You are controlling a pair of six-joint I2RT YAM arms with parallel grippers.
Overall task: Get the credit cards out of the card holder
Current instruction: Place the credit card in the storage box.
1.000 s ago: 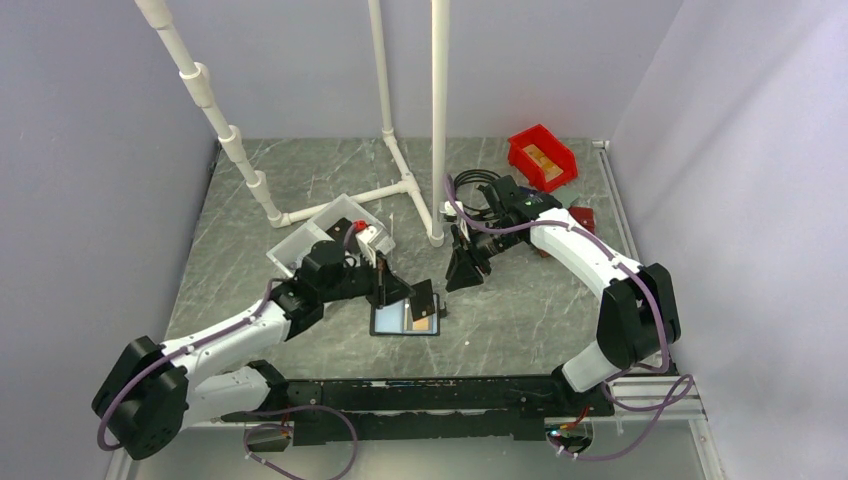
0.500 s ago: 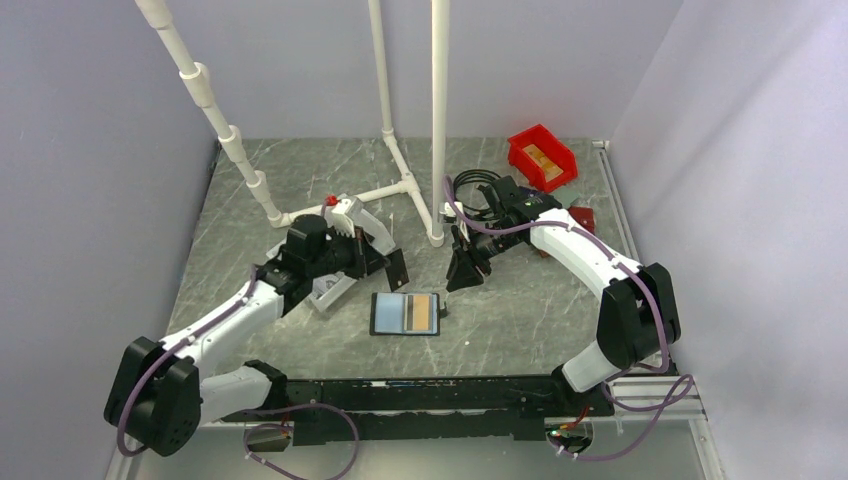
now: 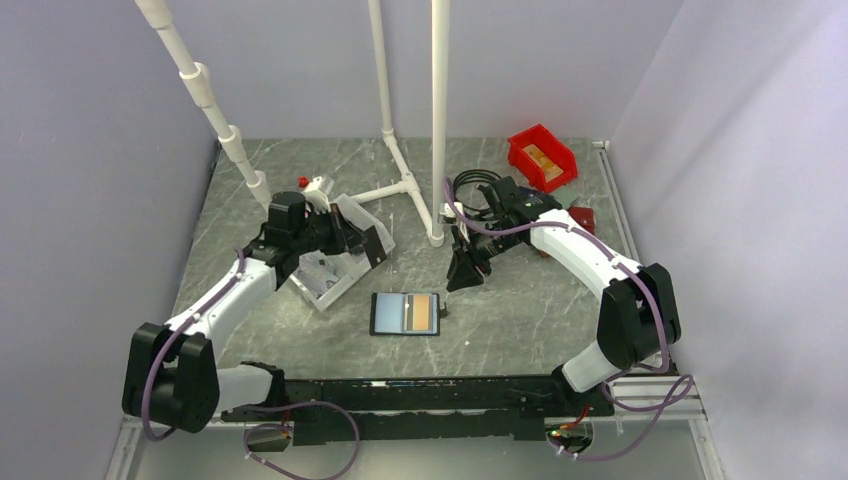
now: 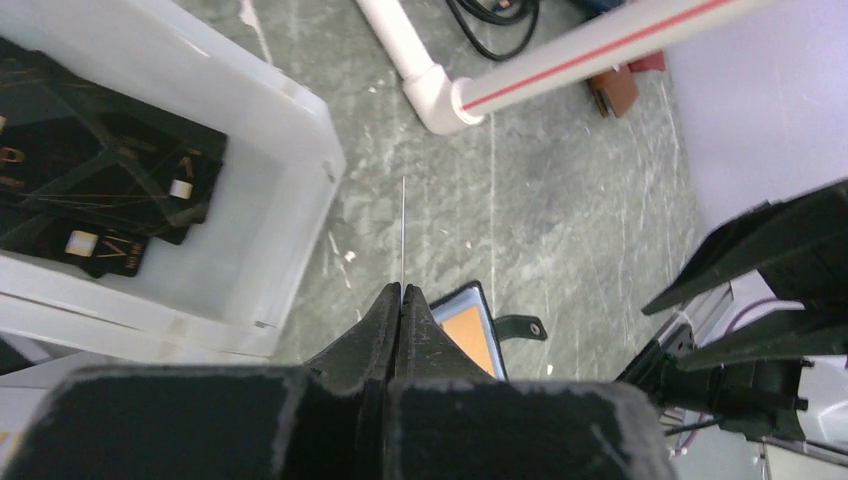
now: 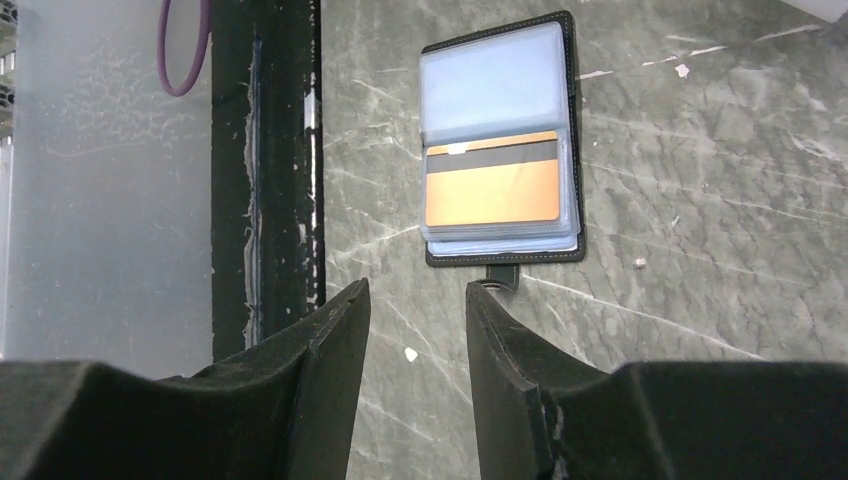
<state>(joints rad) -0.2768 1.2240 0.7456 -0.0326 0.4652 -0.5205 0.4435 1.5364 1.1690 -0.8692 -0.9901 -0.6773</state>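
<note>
The black card holder [image 3: 405,313] lies open on the table, a gold-tan credit card [image 3: 424,312] showing through its clear sleeve. My left gripper [image 3: 368,245] is shut on another thin card [image 3: 378,246], held by the right rim of the white bin [image 3: 322,297]. In the left wrist view that card [image 4: 402,225] appears edge-on as a fine line rising from the closed fingertips of the left gripper [image 4: 401,290]. My right gripper [image 3: 462,278] hangs open just behind the holder's right side. In the right wrist view the right gripper [image 5: 415,290] is empty, with the holder [image 5: 497,70] and gold card [image 5: 492,190] ahead of it.
The white bin [image 4: 270,190] holds dark wallets or cards. A white PVC pipe frame [image 3: 438,120] stands at the back. A red bin [image 3: 541,157], a brown wallet [image 3: 582,217] and a coiled black cable [image 3: 470,185] lie behind the right arm.
My left gripper has lifted a card away from the open holder and swung it back and left to the white bin. The right arm has not moved.
</note>
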